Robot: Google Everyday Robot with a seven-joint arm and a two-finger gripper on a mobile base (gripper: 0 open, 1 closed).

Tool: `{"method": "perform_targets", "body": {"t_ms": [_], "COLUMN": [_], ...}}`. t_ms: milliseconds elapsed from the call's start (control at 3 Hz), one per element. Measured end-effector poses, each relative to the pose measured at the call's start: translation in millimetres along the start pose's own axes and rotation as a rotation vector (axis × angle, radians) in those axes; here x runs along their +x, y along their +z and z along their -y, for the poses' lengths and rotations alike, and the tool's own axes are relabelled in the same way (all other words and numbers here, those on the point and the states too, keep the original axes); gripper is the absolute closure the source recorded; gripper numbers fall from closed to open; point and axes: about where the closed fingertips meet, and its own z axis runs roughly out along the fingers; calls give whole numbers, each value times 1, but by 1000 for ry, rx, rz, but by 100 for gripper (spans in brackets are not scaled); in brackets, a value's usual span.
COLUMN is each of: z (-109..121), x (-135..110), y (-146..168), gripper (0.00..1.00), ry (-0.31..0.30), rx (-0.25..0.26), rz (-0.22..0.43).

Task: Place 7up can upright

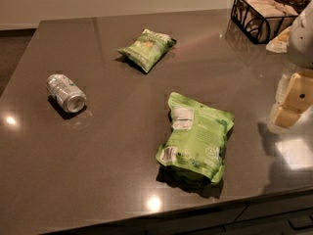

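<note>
The 7up can (pixel 66 93) is a small silver can with green marks. It lies on its side on the left part of the dark countertop (pixel 112 151), one shiny round end facing the front right. My gripper (pixel 292 102) is at the right edge of the view, well above the counter, far to the right of the can and holding nothing that I can see. The white arm (pixel 303 33) rises above it.
A green snack bag (pixel 196 138) lies near the counter's front edge, between can and gripper. A second green bag (pixel 145 48) lies further back. A black wire basket (pixel 261 14) with packets stands at the back right. The counter's front edge runs along the bottom.
</note>
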Motion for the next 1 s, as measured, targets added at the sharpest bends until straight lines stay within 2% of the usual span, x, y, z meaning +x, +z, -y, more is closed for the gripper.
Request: {"method": "perform_targets", "body": {"t_ms": [667, 1000], "z": [2, 4], "x": [-9, -43], "y": [3, 17], "gripper": [0, 0], "ry": [-1, 11], "rx": [-5, -34], "rz": [-16, -12]}}
